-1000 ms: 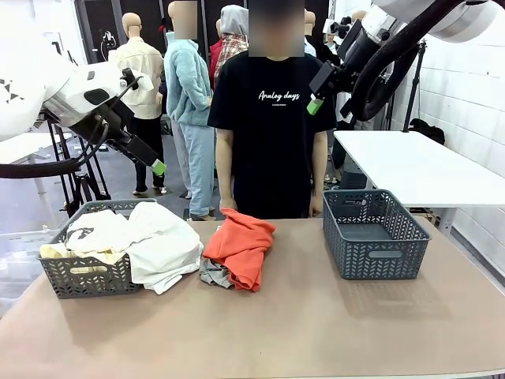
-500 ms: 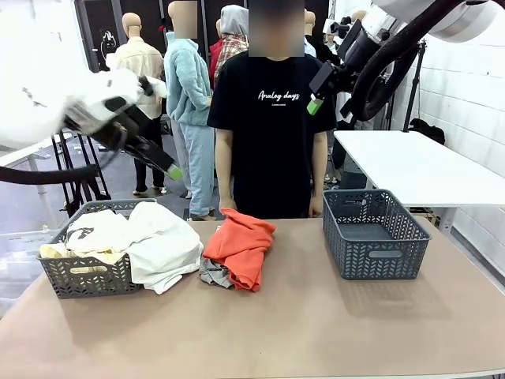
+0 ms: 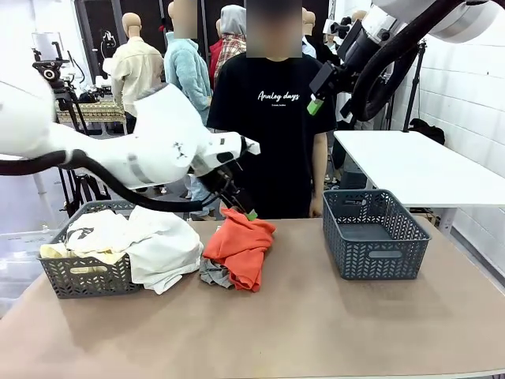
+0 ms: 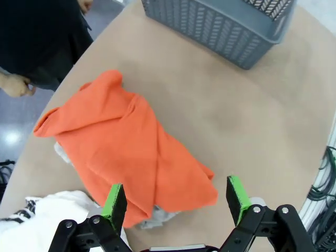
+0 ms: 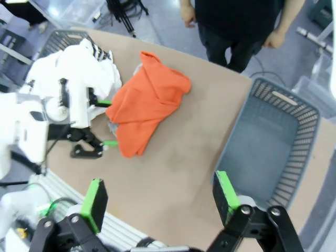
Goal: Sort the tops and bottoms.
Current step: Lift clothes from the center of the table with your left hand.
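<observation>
The left gripper (image 4: 176, 199) hangs above the brown table (image 4: 236, 115) with its jaws wide apart and nothing between them, its 2 green pads (image 4: 114, 202) rising from the bottom edge. Below lies a crumpled orange-red garment (image 4: 126, 152), folded over on itself. A grey garment (image 4: 157, 216) peeks out from under its near edge. A white garment (image 4: 47, 215) lies just beside it at the lower left corner. A grey basket (image 4: 220, 26) with slotted walls stands well apart at the top. At the upper left a person in black clothing (image 4: 37, 37) stands at the table's edge, 1 hand (image 4: 16, 85) hanging near the orange-red garment.
</observation>
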Motion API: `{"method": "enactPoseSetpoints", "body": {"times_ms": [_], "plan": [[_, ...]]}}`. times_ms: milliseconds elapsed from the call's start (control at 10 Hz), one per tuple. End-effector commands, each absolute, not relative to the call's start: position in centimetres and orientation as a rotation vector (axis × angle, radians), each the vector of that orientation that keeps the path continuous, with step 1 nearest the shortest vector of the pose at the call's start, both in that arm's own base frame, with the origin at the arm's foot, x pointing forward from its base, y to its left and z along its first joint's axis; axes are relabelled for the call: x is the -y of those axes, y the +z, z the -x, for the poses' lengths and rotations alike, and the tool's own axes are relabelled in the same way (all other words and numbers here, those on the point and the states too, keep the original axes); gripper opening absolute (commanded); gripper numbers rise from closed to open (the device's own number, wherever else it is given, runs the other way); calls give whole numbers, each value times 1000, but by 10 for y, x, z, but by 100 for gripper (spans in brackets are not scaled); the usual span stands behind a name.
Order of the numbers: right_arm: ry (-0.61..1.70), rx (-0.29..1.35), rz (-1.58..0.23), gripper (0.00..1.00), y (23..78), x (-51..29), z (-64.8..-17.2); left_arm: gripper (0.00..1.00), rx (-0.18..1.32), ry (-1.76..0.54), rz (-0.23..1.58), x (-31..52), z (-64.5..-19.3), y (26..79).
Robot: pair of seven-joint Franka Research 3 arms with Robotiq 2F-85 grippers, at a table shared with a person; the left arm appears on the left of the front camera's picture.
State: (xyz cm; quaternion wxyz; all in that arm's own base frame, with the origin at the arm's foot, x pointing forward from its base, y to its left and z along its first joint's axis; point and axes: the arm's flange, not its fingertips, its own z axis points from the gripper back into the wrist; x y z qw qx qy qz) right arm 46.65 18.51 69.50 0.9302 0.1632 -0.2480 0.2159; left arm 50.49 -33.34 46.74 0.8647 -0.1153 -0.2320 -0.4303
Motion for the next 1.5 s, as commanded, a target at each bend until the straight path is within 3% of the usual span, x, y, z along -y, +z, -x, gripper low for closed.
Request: {"method": "enactPoseSetpoints", "body": {"times_ms": [0,100,200,300,700,1200,1400], "plan": [[429,506,-328,100,691,-184,-463,99,456,-903,198,338,-519,484],[429,506,-328,100,691,-184,-463,99,481,-902,208,325,-509,499],[429,506,-328,100,691,-184,-463,99,475,-911,222,337,-517,466],[429,506,-328,100,691,-184,-463,99,475,-911,222,337,-517,466],[429,506,-328,100,691,-184,-463,99,547,-954,116,365,-529,490],[429,506,-328,100,691,-184,-463,99,235,-642,-146,414,-570,452],[429,506,-328,100,691,-184,-463,99,243,-497,-138,407,-580,446]]}}
